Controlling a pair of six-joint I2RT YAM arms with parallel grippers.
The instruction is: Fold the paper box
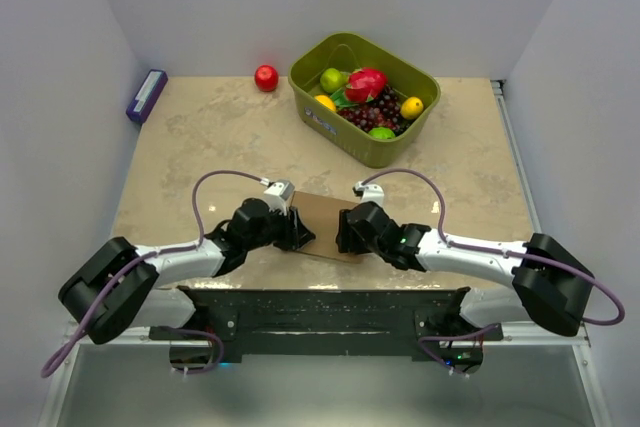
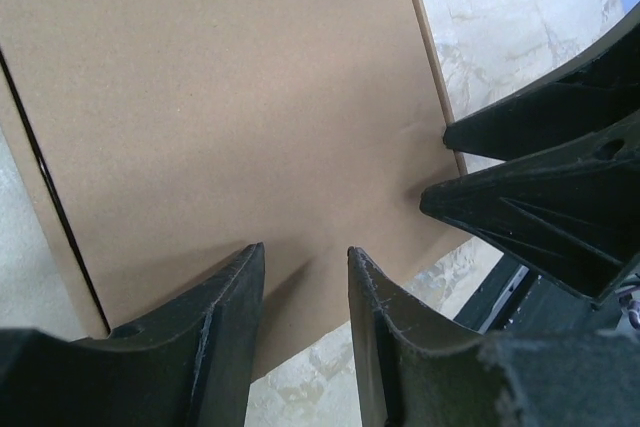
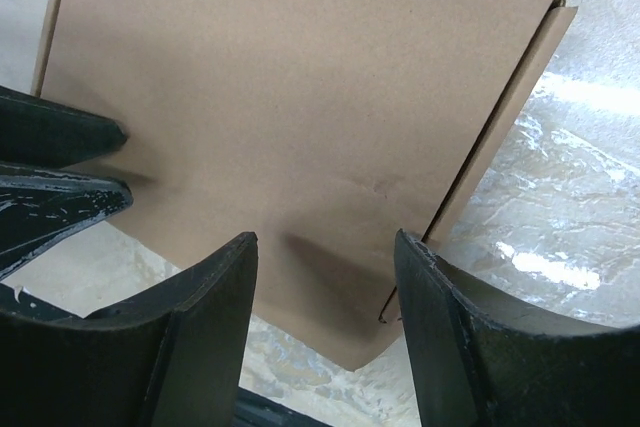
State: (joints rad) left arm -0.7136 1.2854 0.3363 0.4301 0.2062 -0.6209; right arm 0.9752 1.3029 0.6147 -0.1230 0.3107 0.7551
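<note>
The paper box (image 1: 325, 215) is a plain brown cardboard box with its lid down, lying on the table near the front, between my two grippers. In the left wrist view the box (image 2: 230, 117) fills most of the frame, with a creased flap along its left side. My left gripper (image 2: 305, 252) is open, its fingertips over the box's near edge with nothing between them. In the right wrist view the box (image 3: 300, 97) has a narrow flap on its right side. My right gripper (image 3: 325, 242) is open wider, over the box's near corner. In the top view the left gripper (image 1: 301, 231) and right gripper (image 1: 344, 231) face each other across the box.
A green basket (image 1: 310, 107) full of fruit stands at the back centre-right. A red apple (image 1: 266, 78) lies to its left. A purple flat object (image 1: 146, 95) lies at the far left by the wall. The black base rail (image 1: 320, 309) runs along the near edge.
</note>
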